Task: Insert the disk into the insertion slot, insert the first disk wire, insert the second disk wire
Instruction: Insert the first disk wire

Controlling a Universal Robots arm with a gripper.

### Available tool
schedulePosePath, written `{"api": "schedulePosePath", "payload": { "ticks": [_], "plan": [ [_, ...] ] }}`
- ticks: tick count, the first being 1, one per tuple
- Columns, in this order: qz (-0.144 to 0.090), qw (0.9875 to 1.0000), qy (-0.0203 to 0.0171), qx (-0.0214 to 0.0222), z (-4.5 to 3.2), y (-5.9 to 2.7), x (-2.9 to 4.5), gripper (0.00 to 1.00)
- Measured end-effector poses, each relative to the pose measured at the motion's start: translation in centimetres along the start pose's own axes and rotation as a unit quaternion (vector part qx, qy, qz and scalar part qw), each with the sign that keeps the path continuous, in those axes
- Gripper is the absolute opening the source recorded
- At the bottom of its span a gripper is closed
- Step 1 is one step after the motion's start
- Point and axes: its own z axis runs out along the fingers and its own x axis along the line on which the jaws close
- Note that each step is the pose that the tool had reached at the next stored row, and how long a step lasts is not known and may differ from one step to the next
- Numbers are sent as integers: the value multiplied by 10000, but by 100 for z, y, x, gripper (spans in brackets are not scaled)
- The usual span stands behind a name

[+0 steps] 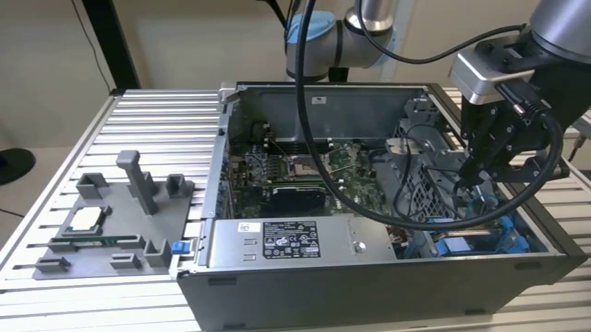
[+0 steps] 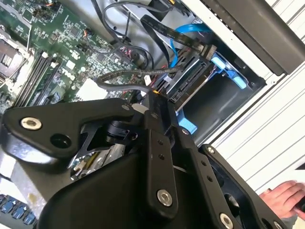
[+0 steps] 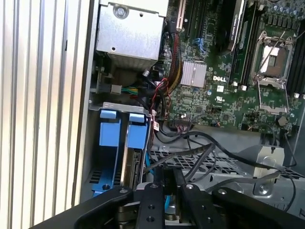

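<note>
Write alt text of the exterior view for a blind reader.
A robot arm's gripper reaches into an open computer case, above the blue-railed insertion slot at the exterior view's right. A grey parts tray lies on the slatted table beside the case.

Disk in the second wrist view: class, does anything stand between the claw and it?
Nothing visible does: the claw is right at the end of the disk, with black wires running up alongside.
</note>
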Motion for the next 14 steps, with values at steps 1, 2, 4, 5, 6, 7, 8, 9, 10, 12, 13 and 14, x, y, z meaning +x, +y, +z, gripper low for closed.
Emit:
{"api": "schedulePosePath", "payload": {
  "ticks": [1, 2, 4, 5, 6, 7, 8, 9, 10, 12, 13, 14],
  "plan": [
    [0, 10000, 0, 0, 0, 0, 0, 0],
    [0, 10000, 0, 0, 0, 0, 0, 0],
    [0, 10000, -1, 0, 1, -2, 0, 0],
    [0, 10000, -1, 0, 2, -10, 2, 0],
    [1, 10000, -1, 0, 3, -27, 4, 0],
    [1, 10000, 0, -2, 5, -50, 6, 0],
    [1, 10000, -1, -6, 10, -79, 10, 0],
    [3, 10000, -2, -14, 20, -113, 15, 0],
    [4, 10000, -4, -24, 32, -146, 20, 0],
    [7, 10000, -5, -46, 54, -210, 30, 0],
    [9, 10000, -5, -58, 66, -245, 35, 0],
    [10, 10000, -6, -69, 77, -273, 40, 0]
  ]
}}
